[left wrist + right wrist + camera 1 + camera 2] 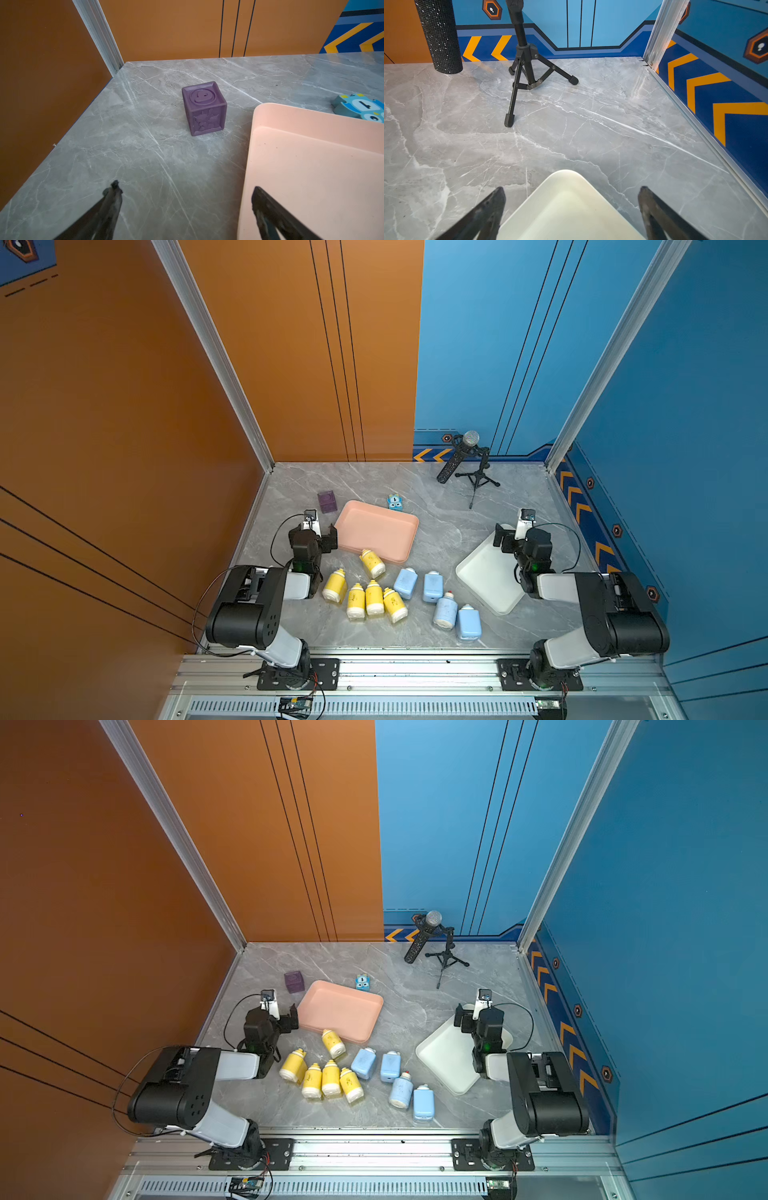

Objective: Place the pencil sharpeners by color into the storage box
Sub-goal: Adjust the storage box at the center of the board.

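Observation:
Several yellow pencil sharpeners (374, 597) lie in a cluster near the table's front, one (372, 563) against the pink storage box (376, 526). Several light blue pencil sharpeners (432, 587) lie to their right, near the white storage box (484, 580). Both boxes are shallow trays with nothing in them. My left gripper (322, 537) hovers open at the pink box's left edge (291, 166), its gap (186, 187) bare. My right gripper (509, 537) hangs open over the white box's far corner (564, 199), holding nothing (572, 189).
A dark purple cube (204, 108) stands behind the left gripper's reach, near the orange wall. A small blue cartoon-faced toy (395, 502) sits behind the pink box. A microphone on a black tripod (469, 456) stands at the back right; walls close three sides.

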